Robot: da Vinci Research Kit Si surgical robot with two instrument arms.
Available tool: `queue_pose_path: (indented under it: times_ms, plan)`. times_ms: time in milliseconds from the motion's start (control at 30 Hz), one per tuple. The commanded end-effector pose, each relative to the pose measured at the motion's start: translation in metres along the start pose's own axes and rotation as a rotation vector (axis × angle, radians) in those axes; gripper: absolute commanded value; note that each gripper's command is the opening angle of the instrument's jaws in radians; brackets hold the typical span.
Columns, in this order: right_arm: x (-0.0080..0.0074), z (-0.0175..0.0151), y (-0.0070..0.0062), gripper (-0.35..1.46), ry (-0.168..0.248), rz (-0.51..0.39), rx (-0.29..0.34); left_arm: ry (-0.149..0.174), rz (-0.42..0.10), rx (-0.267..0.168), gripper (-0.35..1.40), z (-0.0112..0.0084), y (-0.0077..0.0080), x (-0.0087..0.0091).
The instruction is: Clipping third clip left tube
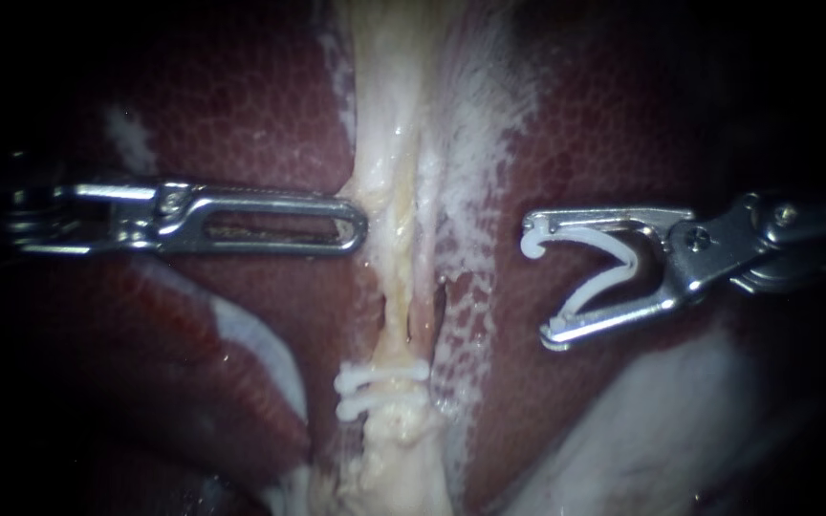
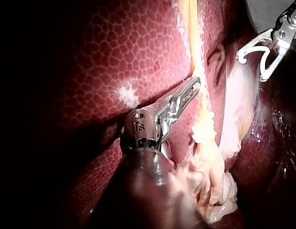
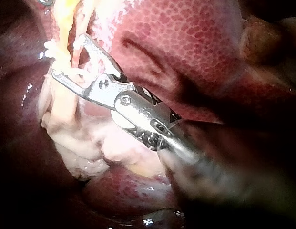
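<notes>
Where the pale tube (image 1: 386, 182) runs down the middle of the endoscope view across the dark red liver (image 1: 260, 124), the left instrument (image 1: 359, 229) reaches in level from the left. The rounded tip of its claw touches the tube's left edge. The claw is long and slotted, and its two halves lie together with nothing seen between them. The left wrist view shows the left instrument (image 2: 195, 86) the same way, its closed tip just beside the yellowish strand of the tube (image 2: 195, 43). This strand is part of the same tube as in the endoscope view.

The right instrument (image 1: 539, 283) comes in from the right and stands apart from the tube, beyond a band of white mottled tissue (image 1: 475, 134). Its claw is spread wide with the mouth turned toward the tube. An open white clip (image 1: 532, 247) sits in the claw with one arm along each half, so the claw holds it from both sides. The clip is not around the tube.

Lower on the tube, two white clips (image 1: 348, 382) sit across it, one just under the other.

In the right wrist view the right instrument (image 3: 66, 56) is seen in front of the tube (image 3: 62, 19), with pale lumpy tissue (image 3: 86, 143) under it.
</notes>
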Motion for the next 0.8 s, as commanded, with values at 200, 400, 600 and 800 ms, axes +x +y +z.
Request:
queue_pose_path:
  times_ms: [200,400,600,800]
  plan:
    - [0.0,0.0,0.0,0.6,0.0,0.0,0.0,0.0,0.0,0.0,-0.35,0.0,0.0,0.0]
    - [0.0,0.0,-0.0001,0.6,0.0,0.0,0.0,0.0,0.0,0.0,-0.35,-0.0001,0.0,0.0]
    - [-0.0002,0.0003,-0.0001,0.6,0.0,-0.002,-0.001,0.002,0.005,0.003,-0.35,-0.0007,-0.0002,-0.0001]
    - [-0.0008,0.0011,-0.0002,0.6,0.0,-0.006,0.005,-0.009,0.002,0.013,-0.35,-0.0019,-0.0011,-0.0005]
